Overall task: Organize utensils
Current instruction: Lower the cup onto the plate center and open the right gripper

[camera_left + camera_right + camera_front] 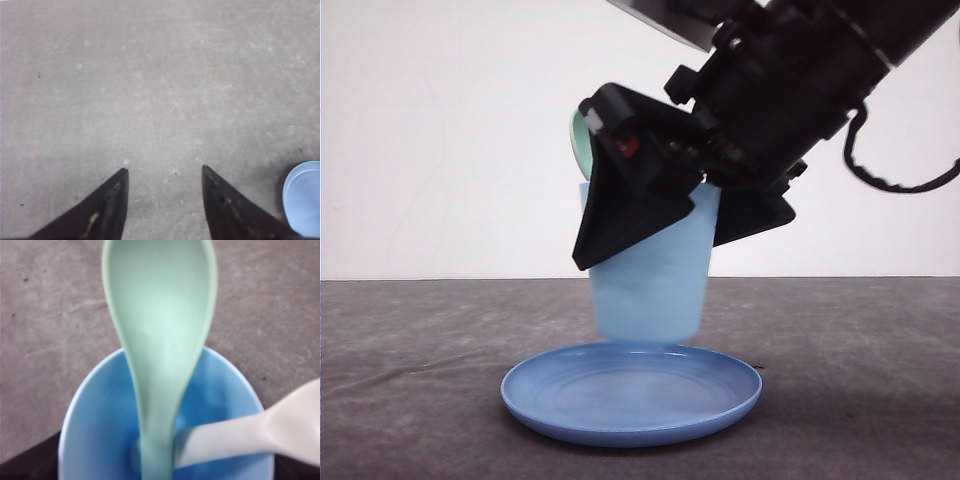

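A pale mint-green spoon (160,330) stands handle-down in the light blue cup (95,425), its oval bowl (581,140) sticking up above the rim. The white spoon (250,432) leans in the same cup, its wider end out over the rim. My right gripper (650,255) hangs over the cup and is open. Its black fingers (620,215) straddle the cup's upper part, touching neither utensil. My left gripper (164,169) is open over bare grey table, nothing between its fingertips.
The cup (650,290) stands just behind a round blue plate (535,395) on the grey tabletop. A pale blue round edge (302,197) shows beside the left fingers; plate or cup, I cannot tell. A white wall closes the back.
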### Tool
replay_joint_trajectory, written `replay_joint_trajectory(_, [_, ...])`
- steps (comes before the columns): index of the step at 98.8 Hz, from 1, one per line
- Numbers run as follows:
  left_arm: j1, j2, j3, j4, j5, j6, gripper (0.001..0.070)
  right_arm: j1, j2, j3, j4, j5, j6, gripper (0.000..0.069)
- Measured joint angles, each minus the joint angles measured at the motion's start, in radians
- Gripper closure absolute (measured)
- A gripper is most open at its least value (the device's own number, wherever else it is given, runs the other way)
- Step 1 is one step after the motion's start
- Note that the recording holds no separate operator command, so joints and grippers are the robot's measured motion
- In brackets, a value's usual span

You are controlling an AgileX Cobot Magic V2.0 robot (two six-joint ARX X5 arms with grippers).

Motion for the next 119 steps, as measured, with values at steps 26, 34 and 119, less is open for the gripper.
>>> replay_joint_trajectory(26, [0.000, 0.000, 0.000, 0.000, 0.000, 0.000, 0.0435, 0.000, 0.084, 0.000, 0.093, 0.000, 0.010, 0.0229])
replay_joint_trajectory(34, [0.000, 0.000, 0.000, 0.000, 0.000, 0.000, 0.0435, 0.000, 0.106, 0.000, 0.108, 0.000, 0.011, 0.0229])
replay_joint_trajectory(119, [0.000, 0.000, 0.000, 0.000, 0.000, 0.000, 0.0435, -0.026, 0.150, 0.000, 0.130, 0.023, 0.013, 0.0229])
